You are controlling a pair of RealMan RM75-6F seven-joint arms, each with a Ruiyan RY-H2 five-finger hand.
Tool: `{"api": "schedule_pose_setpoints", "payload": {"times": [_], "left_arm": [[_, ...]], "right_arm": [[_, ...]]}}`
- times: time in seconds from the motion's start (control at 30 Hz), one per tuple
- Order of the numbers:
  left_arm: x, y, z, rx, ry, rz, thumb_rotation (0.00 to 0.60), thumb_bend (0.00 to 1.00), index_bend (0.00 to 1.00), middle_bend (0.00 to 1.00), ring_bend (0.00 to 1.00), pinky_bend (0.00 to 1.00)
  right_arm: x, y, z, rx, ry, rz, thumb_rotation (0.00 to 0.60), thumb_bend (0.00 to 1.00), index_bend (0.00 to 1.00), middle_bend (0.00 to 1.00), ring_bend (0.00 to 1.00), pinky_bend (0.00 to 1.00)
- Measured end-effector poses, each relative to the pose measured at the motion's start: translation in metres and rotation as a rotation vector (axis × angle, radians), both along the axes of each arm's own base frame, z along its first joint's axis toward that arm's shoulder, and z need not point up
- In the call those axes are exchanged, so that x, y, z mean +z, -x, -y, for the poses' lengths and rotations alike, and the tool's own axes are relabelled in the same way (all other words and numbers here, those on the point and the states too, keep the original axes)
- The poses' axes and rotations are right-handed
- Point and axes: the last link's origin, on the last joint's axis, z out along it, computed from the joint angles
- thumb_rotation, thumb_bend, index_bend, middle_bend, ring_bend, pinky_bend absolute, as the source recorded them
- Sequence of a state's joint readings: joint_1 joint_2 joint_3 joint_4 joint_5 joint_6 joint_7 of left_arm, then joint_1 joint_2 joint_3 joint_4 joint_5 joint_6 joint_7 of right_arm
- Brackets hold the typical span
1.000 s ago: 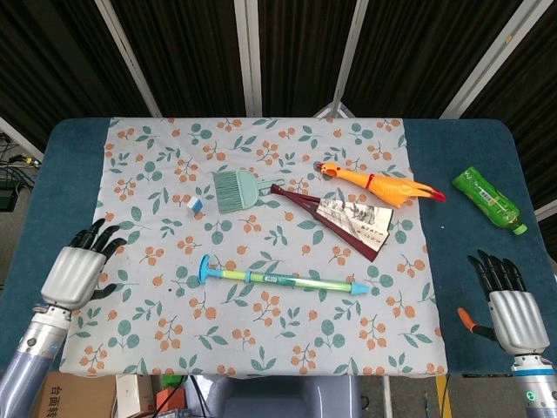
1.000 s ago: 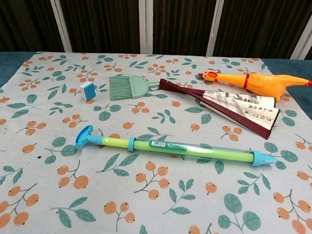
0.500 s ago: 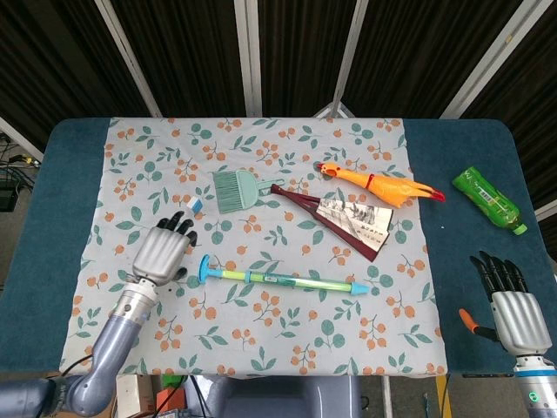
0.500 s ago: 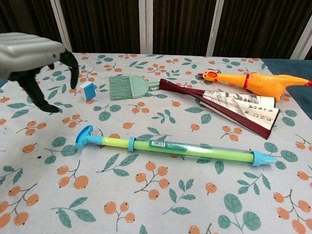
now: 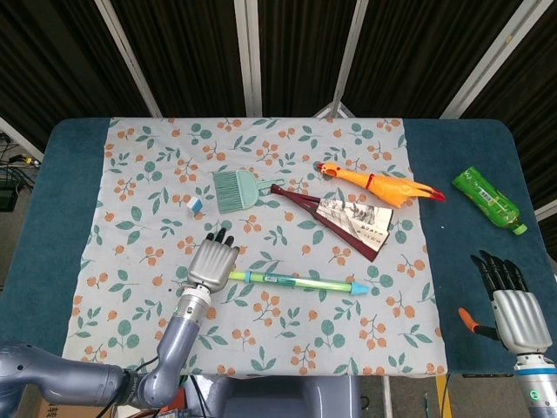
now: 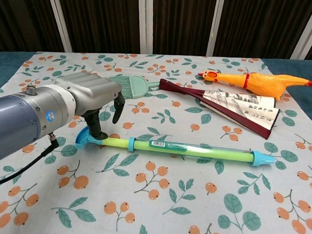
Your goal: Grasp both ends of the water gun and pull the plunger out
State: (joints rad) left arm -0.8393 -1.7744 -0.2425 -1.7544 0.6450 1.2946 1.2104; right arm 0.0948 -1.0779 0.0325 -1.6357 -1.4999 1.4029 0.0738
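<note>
Over blue handle end of water gun (image 6: 170, 148): left hand (image 6: 92, 101), fingers apart, holding nothing, ready to grab. Right hand (image 5: 512, 305) far off at counter (image 5: 487, 157) edge, fingers apart.

The water gun (image 6: 185, 149) lies across the middle of the counter (image 5: 52, 218) with bare cloth all along its near side. The left hand (image 6: 92, 101) covers its T-handle end. The cap end (image 6: 261, 159) is open to approach from the right, where the right hand (image 5: 513, 309) sits well apart. Behind the barrel, the folded fan (image 6: 224, 107) is the nearest obstacle; the brush (image 6: 127, 87), eraser (image 5: 194, 205) and rubber chicken (image 6: 256, 81) lie farther back.
</note>
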Motion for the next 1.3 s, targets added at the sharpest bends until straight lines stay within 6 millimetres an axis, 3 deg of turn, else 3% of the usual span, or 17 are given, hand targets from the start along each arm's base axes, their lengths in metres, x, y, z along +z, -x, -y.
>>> {"api": "schedule_pose_setpoints", "payload": {"times": [0.97, 1.3], "left_arm": [[-0.023, 0.024, -0.008, 0.104, -0.026, -0.107, 0.600, 0.34, 0.51, 0.22, 0.11, 0.25], [-0.023, 0.029, -0.009, 0.112, -0.025, -0.110, 0.600, 0.49, 0.59, 0.24, 0.12, 0.25]], "right_arm": [[-0.002, -0.001, 0.001, -0.007, -0.009, 0.019, 0.600, 0.31, 0.00, 0.00, 0.00, 0.00], [-0.002, -0.001, 0.001, -0.009, -0.010, 0.019, 0.600, 0.31, 0.00, 0.00, 0.00, 0.00]]}}
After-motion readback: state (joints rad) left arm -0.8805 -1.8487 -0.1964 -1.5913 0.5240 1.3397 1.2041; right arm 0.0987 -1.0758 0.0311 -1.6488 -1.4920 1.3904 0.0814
